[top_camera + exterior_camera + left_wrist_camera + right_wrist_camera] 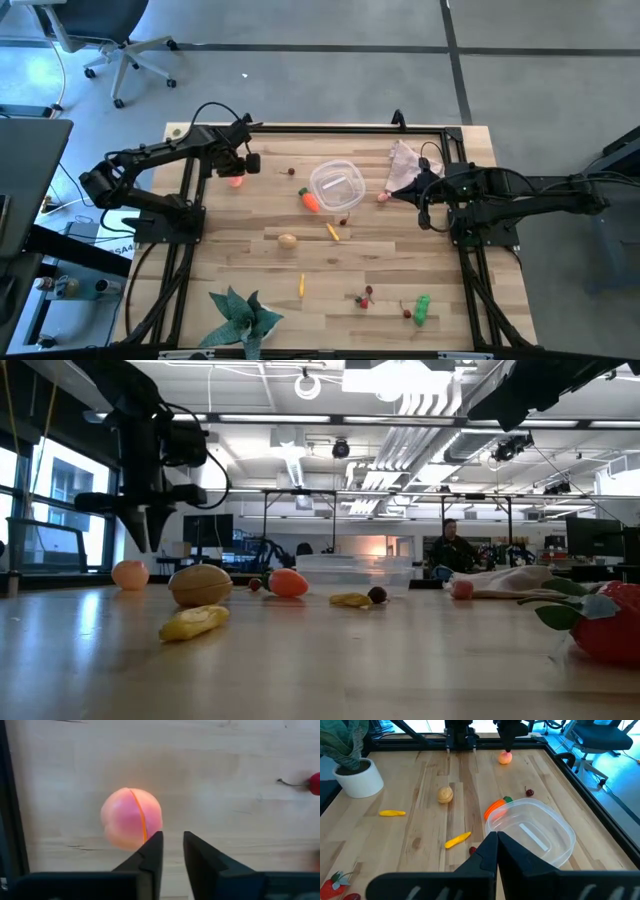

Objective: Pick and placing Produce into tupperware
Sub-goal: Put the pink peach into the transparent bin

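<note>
Tupperware mid-table, carrot touching, cloth near, potted plant well apart

Even overhead light, soft shadows, close foreground blurred

Bright ceiling strip lights glare white in the low view; the pale wooden tabletop is evenly lit; the round pink-orange toy peach looks overexposed and soft-edged, and the red strawberry-like piece nearest the low camera is out of focus.

A clear tupperware is seen mid-table, a carrot touching it; the left gripper is poised over a peach.
</note>
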`<action>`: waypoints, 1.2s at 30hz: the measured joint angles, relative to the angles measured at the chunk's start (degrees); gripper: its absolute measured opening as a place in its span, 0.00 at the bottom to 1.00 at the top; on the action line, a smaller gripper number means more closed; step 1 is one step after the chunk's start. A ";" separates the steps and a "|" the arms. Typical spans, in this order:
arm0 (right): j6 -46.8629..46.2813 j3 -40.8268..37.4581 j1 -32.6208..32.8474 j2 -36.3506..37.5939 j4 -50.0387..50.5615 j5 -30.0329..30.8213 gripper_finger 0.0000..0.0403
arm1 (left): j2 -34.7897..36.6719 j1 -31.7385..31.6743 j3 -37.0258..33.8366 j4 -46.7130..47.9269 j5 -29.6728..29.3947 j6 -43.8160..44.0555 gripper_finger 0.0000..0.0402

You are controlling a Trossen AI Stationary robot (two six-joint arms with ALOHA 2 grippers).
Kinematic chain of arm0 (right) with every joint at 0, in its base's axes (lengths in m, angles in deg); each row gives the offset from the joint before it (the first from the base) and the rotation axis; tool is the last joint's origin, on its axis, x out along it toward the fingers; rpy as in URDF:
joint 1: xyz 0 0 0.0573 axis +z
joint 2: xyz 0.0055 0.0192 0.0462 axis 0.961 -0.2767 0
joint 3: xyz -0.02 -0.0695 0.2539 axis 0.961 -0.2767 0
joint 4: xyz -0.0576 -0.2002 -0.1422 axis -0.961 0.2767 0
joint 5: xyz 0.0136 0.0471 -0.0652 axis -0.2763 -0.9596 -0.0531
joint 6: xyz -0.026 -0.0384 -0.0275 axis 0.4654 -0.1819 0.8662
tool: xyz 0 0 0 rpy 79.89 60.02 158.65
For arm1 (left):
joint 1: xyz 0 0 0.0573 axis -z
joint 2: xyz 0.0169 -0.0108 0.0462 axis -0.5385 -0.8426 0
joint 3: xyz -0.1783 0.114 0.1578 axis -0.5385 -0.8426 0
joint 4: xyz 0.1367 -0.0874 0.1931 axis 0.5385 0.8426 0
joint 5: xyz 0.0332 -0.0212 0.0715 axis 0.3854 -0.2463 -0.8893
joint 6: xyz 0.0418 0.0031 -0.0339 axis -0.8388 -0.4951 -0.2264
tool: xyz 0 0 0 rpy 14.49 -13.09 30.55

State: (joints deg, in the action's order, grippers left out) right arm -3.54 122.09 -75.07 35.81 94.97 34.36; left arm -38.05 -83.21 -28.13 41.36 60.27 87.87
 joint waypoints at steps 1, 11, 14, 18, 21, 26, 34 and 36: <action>0.00 0.00 -0.01 0.00 0.02 0.00 0.00 | 0.00 0.00 0.00 0.05 -0.30 0.01 0.22; 0.01 0.00 -0.01 0.00 0.00 -0.01 0.00 | 0.00 0.00 0.00 3.12 -3.50 2.17 0.49; 0.01 0.00 0.00 0.00 -0.01 0.00 0.00 | 0.00 0.00 0.00 4.49 -4.36 2.59 0.56; 0.01 0.00 -0.01 0.00 0.01 0.01 0.00 | 0.00 0.00 0.00 4.52 -5.50 3.55 0.66; -0.01 0.00 0.00 0.00 0.01 0.00 0.00 | 0.00 0.02 0.00 4.10 -5.78 3.74 0.73; 0.01 0.00 -0.01 0.00 -0.01 0.00 0.00 | -0.04 0.02 -0.98 2.56 -6.67 3.76 0.83; 0.01 0.00 -0.01 0.00 -0.01 -0.01 0.00 | -0.13 0.02 -6.28 -3.88 -5.62 5.09 0.91; -0.01 0.00 -0.01 0.00 -0.01 0.01 0.00 | -0.13 0.02 -6.40 -4.17 -5.74 5.07 0.91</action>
State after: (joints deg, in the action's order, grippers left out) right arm -3.55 122.09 -75.09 35.81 94.96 34.37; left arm -38.18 -83.19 -34.53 37.18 54.54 92.94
